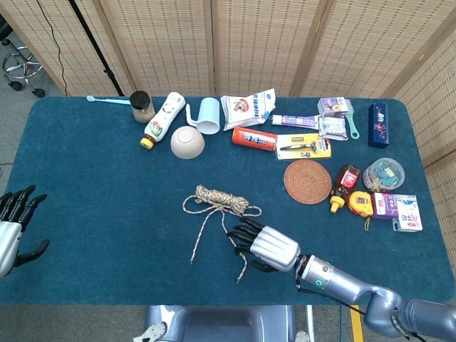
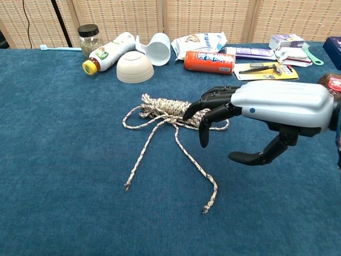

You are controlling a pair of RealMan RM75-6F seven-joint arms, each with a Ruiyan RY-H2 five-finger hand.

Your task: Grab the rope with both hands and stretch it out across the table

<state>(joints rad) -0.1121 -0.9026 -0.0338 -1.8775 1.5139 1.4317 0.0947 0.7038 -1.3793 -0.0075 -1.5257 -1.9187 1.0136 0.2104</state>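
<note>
Right hand: the right hand hovers low over the cloth, fingers spread and curved, thumb apart beneath, holding nothing; fingertips just beside the bundle
Left hand: the left hand at the near left table edge; fingers apart, empty
Rope: one braided rope, beige flecked with brown, coiled in a bundle mid-table; two loose ends trail toward the near edge
Surface: table under dark blue felt-like cloth
Far row: one white bowl upside down; one round woven coaster; one orange can lying flat
Room: woven screen panels behind
</note>
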